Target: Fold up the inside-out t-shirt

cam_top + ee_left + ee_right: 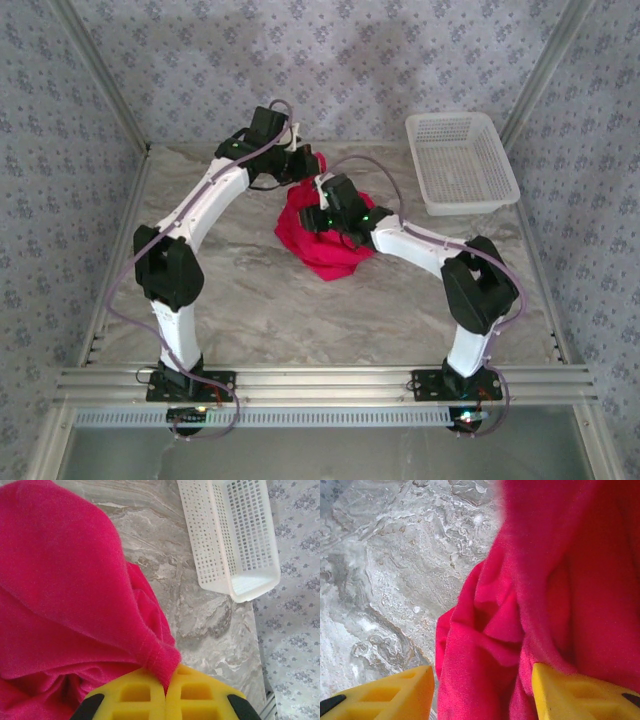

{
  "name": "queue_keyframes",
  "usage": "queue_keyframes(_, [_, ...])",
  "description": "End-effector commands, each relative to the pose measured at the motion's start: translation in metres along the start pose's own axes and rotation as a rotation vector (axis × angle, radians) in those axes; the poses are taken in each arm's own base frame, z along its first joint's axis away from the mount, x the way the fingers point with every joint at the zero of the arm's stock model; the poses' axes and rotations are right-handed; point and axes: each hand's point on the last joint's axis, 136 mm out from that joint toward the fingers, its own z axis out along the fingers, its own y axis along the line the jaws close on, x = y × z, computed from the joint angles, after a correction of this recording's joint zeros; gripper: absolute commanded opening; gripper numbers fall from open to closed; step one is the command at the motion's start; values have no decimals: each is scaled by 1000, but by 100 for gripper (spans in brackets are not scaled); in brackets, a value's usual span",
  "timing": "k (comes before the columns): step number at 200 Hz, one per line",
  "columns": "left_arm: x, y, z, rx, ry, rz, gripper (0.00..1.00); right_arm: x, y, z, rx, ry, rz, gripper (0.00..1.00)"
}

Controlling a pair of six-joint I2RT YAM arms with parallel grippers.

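Note:
The inside-out t-shirt is a bright red, bunched heap in the middle of the marble table. Its far end is drawn up to my left gripper. In the left wrist view the yellow fingers of the left gripper are shut on a hemmed edge of the t-shirt, which hangs away in folds. My right gripper hovers over the top of the heap. In the right wrist view the right gripper is open, its yellow fingers wide apart with loose folds of the t-shirt between them.
A white perforated plastic basket stands at the back right of the table, also near the table edge in the left wrist view. Bare marble table lies in front of the heap. Patterned walls close in three sides.

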Motion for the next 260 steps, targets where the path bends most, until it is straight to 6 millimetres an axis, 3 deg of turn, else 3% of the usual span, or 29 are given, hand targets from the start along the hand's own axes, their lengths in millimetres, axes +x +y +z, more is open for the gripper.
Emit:
queue_keyframes(1, [-11, -20, -13, 69, -37, 18, 3, -13, -1, -14, 63, -72, -68, 56])
queue_keyframes(28, [-12, -18, -10, 71, -35, 10, 3, -15, -7, -19, 109, -116, -72, 56])
queue_keyframes(33, [-12, -18, -9, 72, -34, 9, 3, -3, -12, -17, 128, -102, -76, 56])
queue_keyframes(55, [-12, -16, -10, 70, -35, 3, 3, 0, -19, -16, 163, -132, -70, 56])
queue_keyframes(108, [-13, -16, -11, 76, -42, -12, 4, -9, -22, 12, 187, -168, -64, 54])
queue_keyframes(115, [-12, -15, -11, 74, -39, -15, 4, -6, -25, 16, 201, -161, -63, 50])
queue_keyframes(119, [-12, -14, -11, 73, -40, -18, 5, -20, -23, 15, 199, -192, -55, 45])
queue_keyframes(140, [-16, -10, -16, 82, -57, -41, 5, -31, -28, 11, 227, -203, -35, 14])
queue_keyframes(151, [-18, -4, -19, 89, -72, -65, 6, -35, -30, 2, 242, -205, -29, 0])
queue_keyframes(170, [-26, 9, -25, 96, -107, -101, 14, -44, -26, -24, 227, -205, -12, 0])
queue_keyframes(201, [-33, 31, -28, 95, -139, -154, 20, -67, -16, -87, 123, -233, 72, 0])
queue_keyframes(217, [-34, 46, -26, 78, -152, -178, 37, -79, -17, -115, 55, -240, 128, 0])
queue_keyframes(241, [-25, 61, -23, 54, -153, -187, 45, -101, -31, -149, -27, -275, 275, 0])
queue_keyframes(260, [-2, 61, -22, 55, -131, -149, 51, -117, -44, -166, -64, -302, 364, 0])
